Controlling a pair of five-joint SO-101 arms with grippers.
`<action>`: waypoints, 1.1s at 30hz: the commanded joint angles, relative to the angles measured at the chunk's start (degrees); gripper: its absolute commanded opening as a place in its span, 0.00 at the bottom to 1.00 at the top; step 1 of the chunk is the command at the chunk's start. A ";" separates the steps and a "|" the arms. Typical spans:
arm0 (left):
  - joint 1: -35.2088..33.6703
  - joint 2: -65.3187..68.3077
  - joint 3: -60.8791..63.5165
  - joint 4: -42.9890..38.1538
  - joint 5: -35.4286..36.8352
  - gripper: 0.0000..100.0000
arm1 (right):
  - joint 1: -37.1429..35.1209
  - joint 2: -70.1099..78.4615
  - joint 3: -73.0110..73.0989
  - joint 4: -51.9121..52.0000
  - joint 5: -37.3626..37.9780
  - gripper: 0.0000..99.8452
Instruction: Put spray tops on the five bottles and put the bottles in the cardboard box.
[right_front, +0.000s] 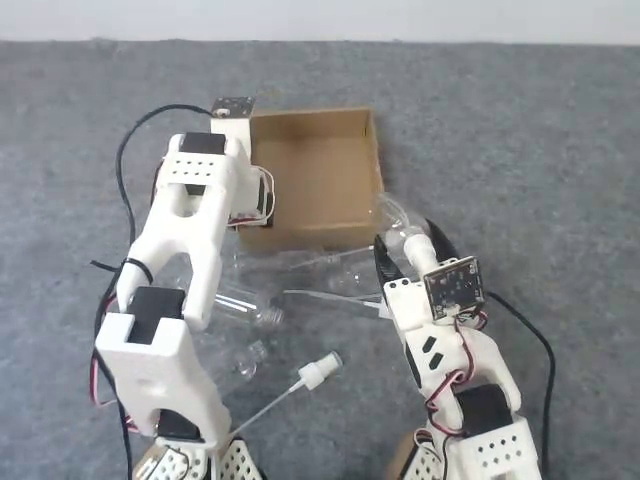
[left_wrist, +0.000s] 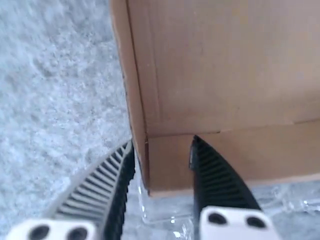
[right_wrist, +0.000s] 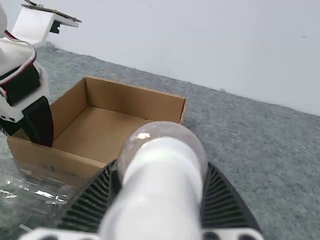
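High view shows the left arm stretched over the grey surface (right_front: 550, 150) to the near left corner of the open cardboard box (right_front: 320, 170). In the left wrist view, the left hand (left_wrist: 162, 145) has its fingers apart and straddles that corner. One finger (left_wrist: 112, 185) is outside the side wall. The other (left_wrist: 212, 175) sits over the near wall, and the right wrist view shows it dipping inside the box. The fingers do not pinch the cardboard.

The right hand (right_wrist: 160, 170) is clamped on a clear bottle (right_wrist: 160, 135) that carries a white spray top (right_wrist: 160, 195). The fingers grip at the white part, and the round clear body sticks out beyond the fingertips. From above, this bottle is held off the surface just beside the box's near right corner, outside the box and pointing toward it.

Several loose bottles (right_front: 255, 300) lie on their sides on the surface between the two arms, just in front of the box's near wall. A loose spray top (right_front: 322, 368) with its thin tube lies nearer the arm bases, apart from them.
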 joint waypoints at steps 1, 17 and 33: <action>0.26 -4.31 -0.66 1.14 0.79 0.17 | 0.40 -2.15 -5.27 -1.80 -0.44 0.01; -0.44 -8.09 -5.14 5.10 0.35 0.17 | 0.31 -2.15 -5.27 -1.80 -0.53 0.01; -10.99 -24.35 14.11 -16.70 1.32 0.17 | -0.04 -2.07 -5.19 -1.27 -0.35 0.01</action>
